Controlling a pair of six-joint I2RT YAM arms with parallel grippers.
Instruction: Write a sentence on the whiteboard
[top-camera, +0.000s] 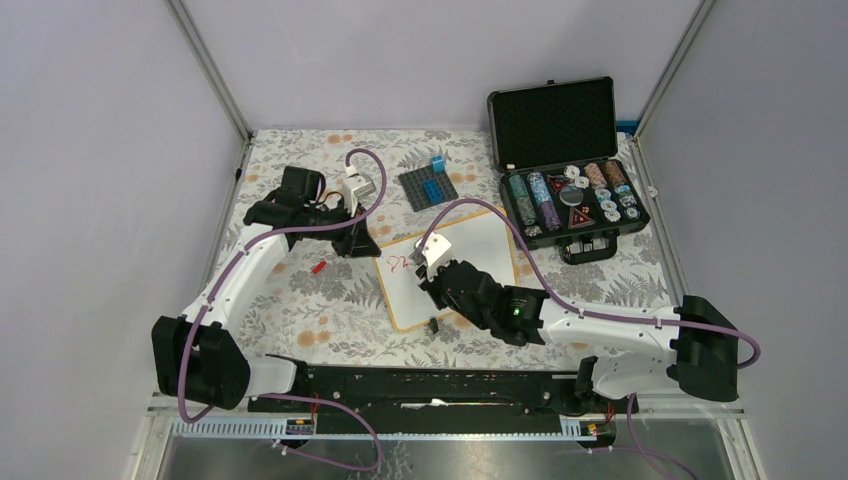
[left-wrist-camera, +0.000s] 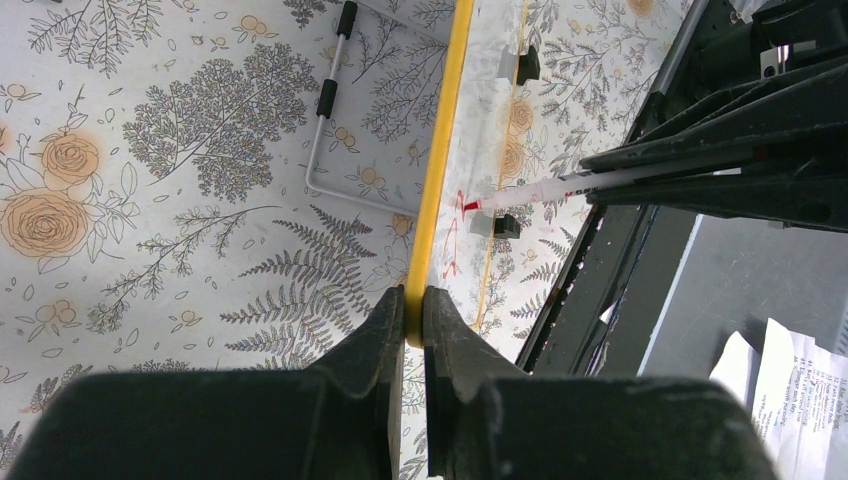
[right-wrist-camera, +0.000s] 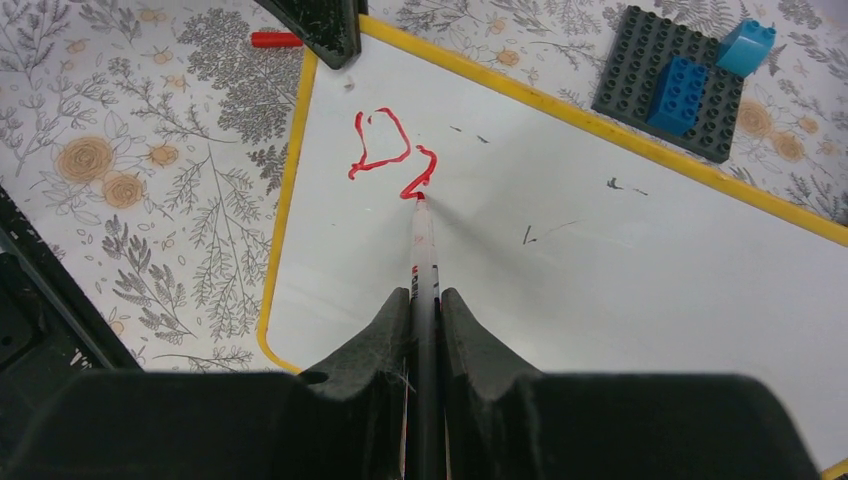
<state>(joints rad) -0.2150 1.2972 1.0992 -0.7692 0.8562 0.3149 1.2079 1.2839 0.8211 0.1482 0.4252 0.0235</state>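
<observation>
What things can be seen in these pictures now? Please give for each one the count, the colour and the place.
whiteboard: one, white with yellow frame, middle of the table
red writing: two signs, red, near the board's left edge
marker: one, white barrel with red tip, tip on the board
cap: one, red, on the cloth left of the board
baseplate: one, dark grey, behind the board
bricks: two, blue, on the baseplate
case: one, black, open, far right
chips: many, mixed colours, in the case
tablecloth: one, floral, under everything
left gripper: black, shut on the board's frame
right gripper: black, shut on the marker
</observation>
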